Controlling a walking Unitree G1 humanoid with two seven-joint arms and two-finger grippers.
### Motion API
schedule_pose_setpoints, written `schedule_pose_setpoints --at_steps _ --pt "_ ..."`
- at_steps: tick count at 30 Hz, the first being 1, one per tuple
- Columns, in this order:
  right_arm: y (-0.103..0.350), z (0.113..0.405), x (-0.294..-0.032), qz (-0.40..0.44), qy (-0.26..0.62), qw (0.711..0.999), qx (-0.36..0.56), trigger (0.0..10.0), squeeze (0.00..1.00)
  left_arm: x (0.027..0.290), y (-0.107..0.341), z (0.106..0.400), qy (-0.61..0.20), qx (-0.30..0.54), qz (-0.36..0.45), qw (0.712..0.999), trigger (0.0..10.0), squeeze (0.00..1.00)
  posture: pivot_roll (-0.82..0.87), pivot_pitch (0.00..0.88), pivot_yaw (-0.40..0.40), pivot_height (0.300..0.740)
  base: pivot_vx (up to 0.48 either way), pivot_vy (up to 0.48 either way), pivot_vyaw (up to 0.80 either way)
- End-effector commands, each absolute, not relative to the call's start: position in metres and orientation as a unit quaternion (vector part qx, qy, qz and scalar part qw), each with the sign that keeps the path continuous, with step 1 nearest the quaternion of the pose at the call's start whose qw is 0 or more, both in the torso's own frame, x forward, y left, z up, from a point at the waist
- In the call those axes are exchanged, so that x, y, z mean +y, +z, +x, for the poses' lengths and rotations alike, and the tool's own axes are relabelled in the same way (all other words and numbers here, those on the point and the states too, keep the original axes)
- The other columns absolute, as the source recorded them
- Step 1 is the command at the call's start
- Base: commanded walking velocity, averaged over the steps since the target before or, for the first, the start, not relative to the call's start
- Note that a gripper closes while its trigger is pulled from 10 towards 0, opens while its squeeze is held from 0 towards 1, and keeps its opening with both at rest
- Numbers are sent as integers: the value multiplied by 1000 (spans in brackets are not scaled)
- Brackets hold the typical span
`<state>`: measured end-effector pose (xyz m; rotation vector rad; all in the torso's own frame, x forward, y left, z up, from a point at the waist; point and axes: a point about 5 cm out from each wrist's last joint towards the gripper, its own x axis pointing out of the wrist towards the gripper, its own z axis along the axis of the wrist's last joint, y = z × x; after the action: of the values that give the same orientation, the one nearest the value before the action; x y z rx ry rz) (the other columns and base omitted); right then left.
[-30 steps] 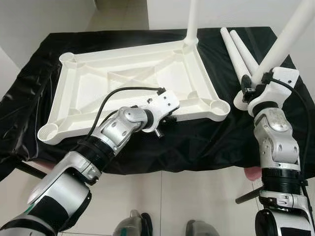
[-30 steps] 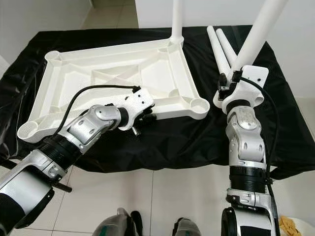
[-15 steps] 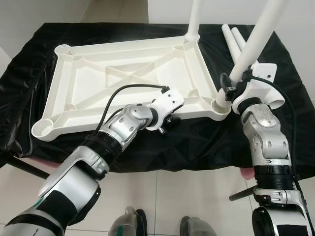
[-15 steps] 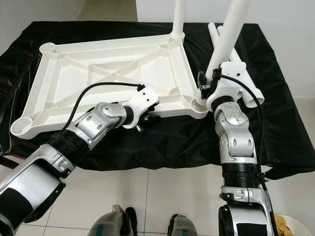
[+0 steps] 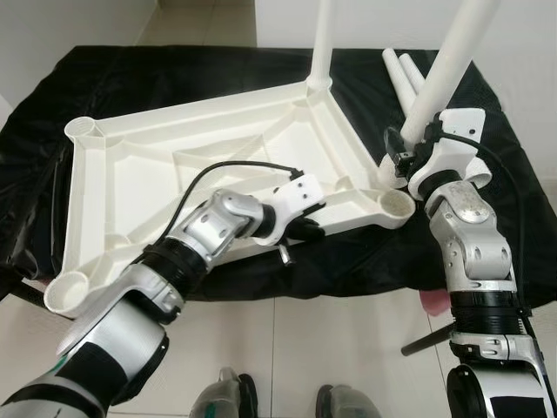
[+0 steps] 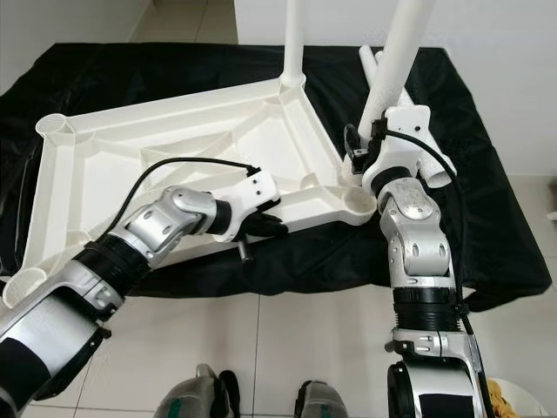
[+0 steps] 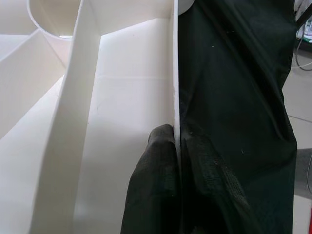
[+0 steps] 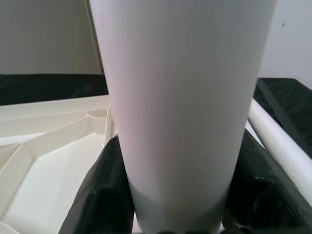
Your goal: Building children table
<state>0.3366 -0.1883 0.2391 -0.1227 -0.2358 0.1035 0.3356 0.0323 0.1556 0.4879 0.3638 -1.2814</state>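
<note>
A white plastic table top (image 5: pixel 200 165) lies upside down on a black-covered table, with one white leg (image 5: pixel 322 39) standing in its far right corner socket. My left gripper (image 5: pixel 306 228) is shut on the near rim (image 7: pixel 174 87) of the top, fingers (image 7: pixel 156 185) pinching the edge. The empty near right corner socket (image 5: pixel 393 205) sits just below my right gripper (image 5: pixel 409 157), which is shut on a second white leg (image 5: pixel 448 61) held upright and tilted. That leg (image 8: pixel 180 107) shows between the black fingers (image 8: pixel 105 190).
Two more white legs (image 5: pixel 402 74) lie on the black cloth (image 5: pixel 130 78) at the far right. The cloth hangs over the front table edge. Tiled floor (image 5: pixel 322 348) lies below, and my feet (image 5: pixel 231 402) show at the bottom.
The table top has swung round under my left gripper, its near right corner staying roughly in place and its left end coming toward me. My right gripper has shifted the held leg left, close above that corner socket.
</note>
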Motion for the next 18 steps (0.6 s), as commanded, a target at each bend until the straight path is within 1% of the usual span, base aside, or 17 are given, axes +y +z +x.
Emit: schedule_pose_setpoints --at_steps 1,2,4,5,6,7,8,10,12,14,18 --pt "242 335 -186 -52 60 989 -125 10000 0 54 126 334 -568 244 228 752 10000 0 -53 104 47 740 0 0 0" --pt "242 335 -186 -46 63 989 -126 10000 0 59 126 337 -556 244 236 759 10000 0 -53 104 47 740 0 0 0" --pt "242 335 -186 -46 63 989 -126 10000 0 59 126 337 -556 244 236 759 10000 0 -53 104 47 740 0 0 0" --pt "242 335 -186 -40 65 989 -126 10000 0 63 128 340 -545 242 239 766 10000 0 -47 106 45 740 0 0 0" --pt "242 335 -186 -40 65 989 -126 10000 0 63 128 340 -545 242 239 766 10000 0 -47 106 45 740 0 0 0" --pt "240 335 -187 -27 64 990 -123 10000 0 67 133 347 -525 236 236 783 10000 0 -40 109 43 740 0 0 0" --pt "240 335 -187 -27 64 990 -123 10000 0 67 133 347 -525 236 236 783 10000 0 -40 109 43 740 0 0 0" --pt "233 334 -192 -1 58 992 -113 10000 0 74 148 359 -483 208 216 823 10000 0 -33 113 41 740 0 0 0" --pt "227 333 -192 11 58 993 -100 10000 0 78 161 367 -460 170 218 844 10000 0 -31 116 39 740 0 0 0" --pt "224 333 -191 12 59 994 -92 10000 0 80 168 369 -453 156 213 852 10000 0 -32 118 40 740 0 0 0" --pt "222 332 -190 4 60 994 -86 10000 0 82 174 369 -459 149 208 850 10000 0 -32 121 39 740 0 0 0"
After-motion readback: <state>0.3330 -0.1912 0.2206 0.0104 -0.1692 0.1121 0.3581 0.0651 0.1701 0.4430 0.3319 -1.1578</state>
